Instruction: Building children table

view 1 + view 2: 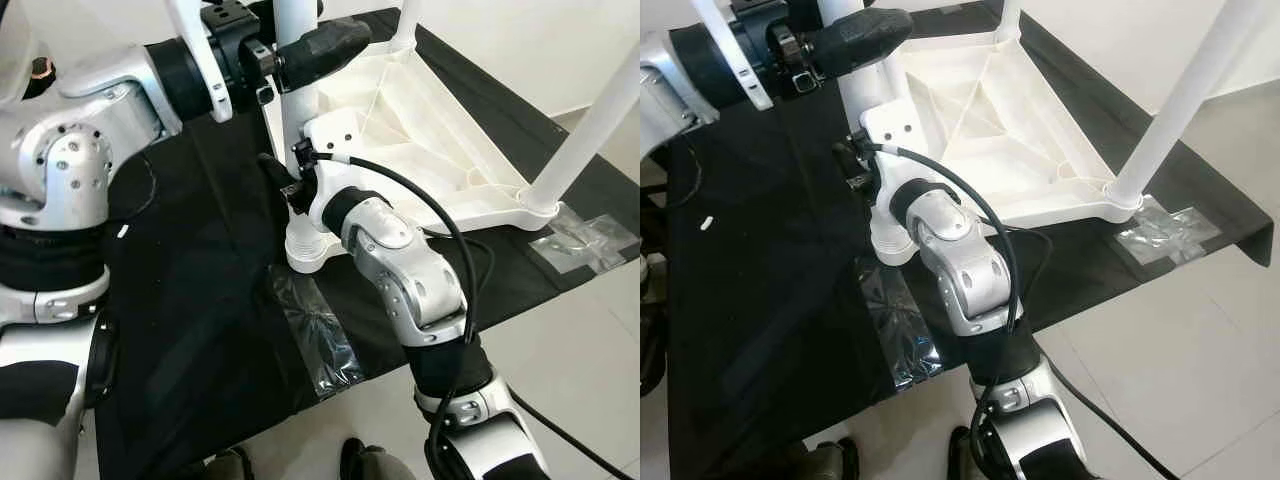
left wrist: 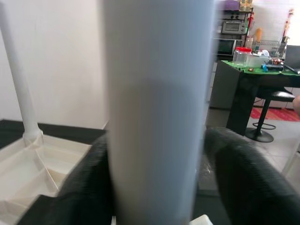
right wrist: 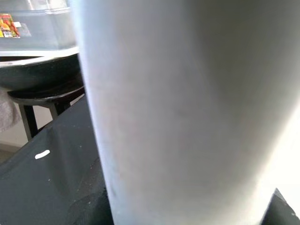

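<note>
A white children's table top (image 1: 430,130) lies upside down on a black cloth (image 1: 200,300). A white table leg (image 1: 865,95) stands upright in its near-left corner socket (image 1: 308,250). My left gripper (image 1: 300,50) is shut on this leg high up, and the left wrist view shows the leg (image 2: 157,117) between both black fingers (image 2: 243,173). Lower down, just above the socket, my right gripper (image 1: 293,185) is shut around the same leg (image 3: 187,117). Two more legs (image 1: 590,130) (image 1: 408,20) stand in the right and far corners.
Clear plastic wrappers lie on the cloth by the near edge (image 1: 315,335) and at the right corner (image 1: 585,240). Pale tiled floor (image 1: 1200,380) lies beyond the cloth's edge. A dark counter (image 2: 248,75) and a stool (image 2: 267,108) stand farther off.
</note>
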### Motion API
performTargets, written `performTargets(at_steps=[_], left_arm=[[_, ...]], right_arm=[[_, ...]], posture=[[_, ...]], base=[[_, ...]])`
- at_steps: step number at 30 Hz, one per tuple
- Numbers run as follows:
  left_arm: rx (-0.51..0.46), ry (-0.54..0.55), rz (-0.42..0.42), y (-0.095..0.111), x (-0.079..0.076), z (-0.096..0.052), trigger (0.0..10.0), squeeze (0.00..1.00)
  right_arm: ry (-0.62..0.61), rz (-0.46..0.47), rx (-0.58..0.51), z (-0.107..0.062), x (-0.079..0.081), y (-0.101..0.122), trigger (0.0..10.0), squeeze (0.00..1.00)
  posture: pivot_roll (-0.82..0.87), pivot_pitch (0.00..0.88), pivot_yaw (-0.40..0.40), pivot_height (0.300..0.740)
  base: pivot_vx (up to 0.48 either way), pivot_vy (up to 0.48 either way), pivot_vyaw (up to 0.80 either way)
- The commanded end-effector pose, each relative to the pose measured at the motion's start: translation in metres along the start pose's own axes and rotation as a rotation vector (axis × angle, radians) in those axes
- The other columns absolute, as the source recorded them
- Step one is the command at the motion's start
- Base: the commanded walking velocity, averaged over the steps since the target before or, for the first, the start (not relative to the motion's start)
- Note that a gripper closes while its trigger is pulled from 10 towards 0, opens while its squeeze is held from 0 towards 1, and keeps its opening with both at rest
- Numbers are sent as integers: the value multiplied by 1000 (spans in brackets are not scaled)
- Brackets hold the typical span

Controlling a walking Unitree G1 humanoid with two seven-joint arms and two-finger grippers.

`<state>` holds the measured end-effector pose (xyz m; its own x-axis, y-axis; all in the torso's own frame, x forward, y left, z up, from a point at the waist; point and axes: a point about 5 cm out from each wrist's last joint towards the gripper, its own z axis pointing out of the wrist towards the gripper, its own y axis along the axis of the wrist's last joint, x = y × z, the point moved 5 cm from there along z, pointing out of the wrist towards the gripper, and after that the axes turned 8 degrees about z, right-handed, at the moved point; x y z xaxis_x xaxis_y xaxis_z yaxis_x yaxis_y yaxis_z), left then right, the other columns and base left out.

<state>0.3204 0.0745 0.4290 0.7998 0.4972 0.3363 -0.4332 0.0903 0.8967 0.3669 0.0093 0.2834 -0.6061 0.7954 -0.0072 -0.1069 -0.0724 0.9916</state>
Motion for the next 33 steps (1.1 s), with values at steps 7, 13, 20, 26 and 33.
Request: performTargets(at_steps=[7,13,20,26,33], left_arm=[[45,-97,-84,-4,-12,6,0,0],[40,-109,-86,-1,-13,7,0,0],[20,-112,-85,4,-14,11,0,0],[15,-137,-88,6,-19,13,0,0],[16,-176,-87,6,-27,17,0,0]], right_arm=[[65,-4,58,4,10,-15,10000,0],[107,-32,14,4,9,-5,10000,0],[316,-65,-59,-1,7,21,10000,1000],[540,-134,-52,-11,-11,41,10000,0],[782,-92,-46,-21,-25,63,10000,0]], posture=[[74,171,-3,740],[75,174,-2,740],[75,176,-6,740],[75,182,-6,740],[81,193,0,740]], base=[[0,0,0],[0,0,0],[0,0,0],[0,0,0],[0,0,0]])
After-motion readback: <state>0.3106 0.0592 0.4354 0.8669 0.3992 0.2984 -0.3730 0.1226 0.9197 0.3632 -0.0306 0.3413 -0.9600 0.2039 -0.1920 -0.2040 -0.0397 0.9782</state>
